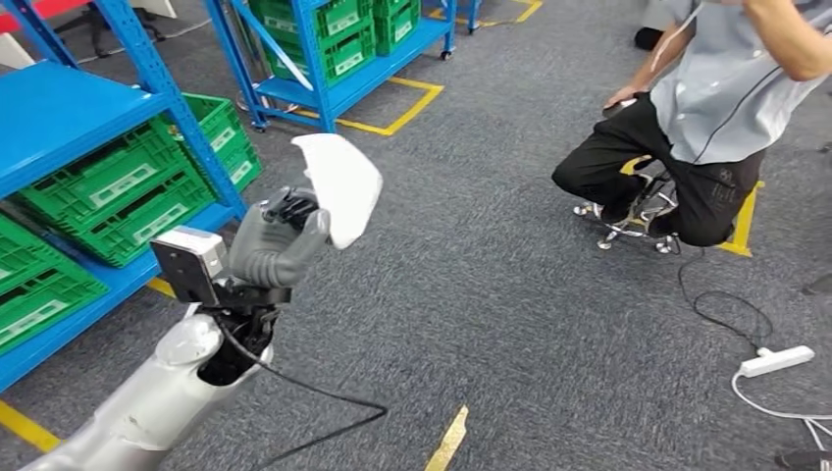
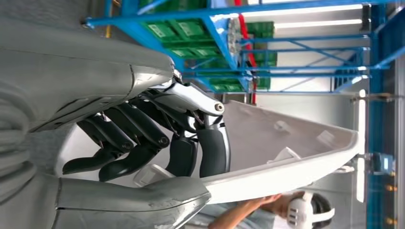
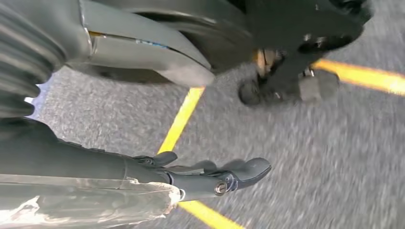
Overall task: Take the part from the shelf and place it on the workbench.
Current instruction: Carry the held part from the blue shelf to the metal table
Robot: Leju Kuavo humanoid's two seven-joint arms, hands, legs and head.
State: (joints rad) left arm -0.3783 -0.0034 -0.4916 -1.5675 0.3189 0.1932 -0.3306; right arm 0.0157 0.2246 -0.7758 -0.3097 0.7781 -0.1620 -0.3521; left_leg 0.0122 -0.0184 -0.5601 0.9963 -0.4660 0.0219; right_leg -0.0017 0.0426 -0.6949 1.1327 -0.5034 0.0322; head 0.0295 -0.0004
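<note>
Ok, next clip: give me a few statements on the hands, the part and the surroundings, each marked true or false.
1. The left hand holds the white part. True.
2. The part is resting on a workbench. False: it is held up above the grey carpet.
3. The right hand grips a green crate. False: it holds nothing, fingers extended over the floor.
4. Green crates sit on the blue shelf. True.
5. A person sits nearby. True.

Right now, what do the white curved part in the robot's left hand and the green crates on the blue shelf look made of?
White curved part: likely moulded plastic, matt, with ribs and clips inside. Green lattice crates: plastic, slightly glossy. Left hand holds the part.
</note>
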